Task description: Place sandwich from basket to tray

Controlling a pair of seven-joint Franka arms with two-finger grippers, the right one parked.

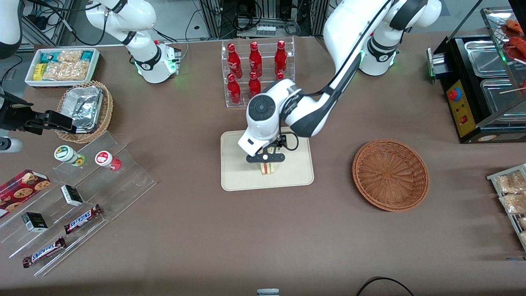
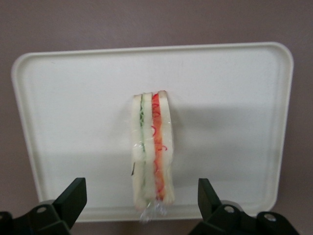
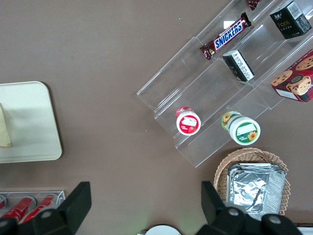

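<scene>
The sandwich [image 1: 268, 168], a wedge of white bread with red-orange and green filling, stands on edge on the cream tray [image 1: 234, 181], near the tray's middle. In the left wrist view the sandwich [image 2: 150, 152] stands free on the tray [image 2: 73, 98], with clear wrap at its end. My left gripper [image 1: 266, 158] hangs just above it, open, its black fingers [image 2: 72, 198] well apart on either side and not touching it. The reddish-brown wicker basket [image 1: 390, 174] sits empty toward the working arm's end of the table.
A clear rack of red bottles [image 1: 254, 68] stands farther from the camera than the tray. A stepped acrylic shelf [image 1: 78, 197] with snacks, a tan basket of foil containers [image 1: 84, 109] and a white snack bin [image 1: 61, 65] lie toward the parked arm's end. A black food warmer [image 1: 481, 86] stands near the basket.
</scene>
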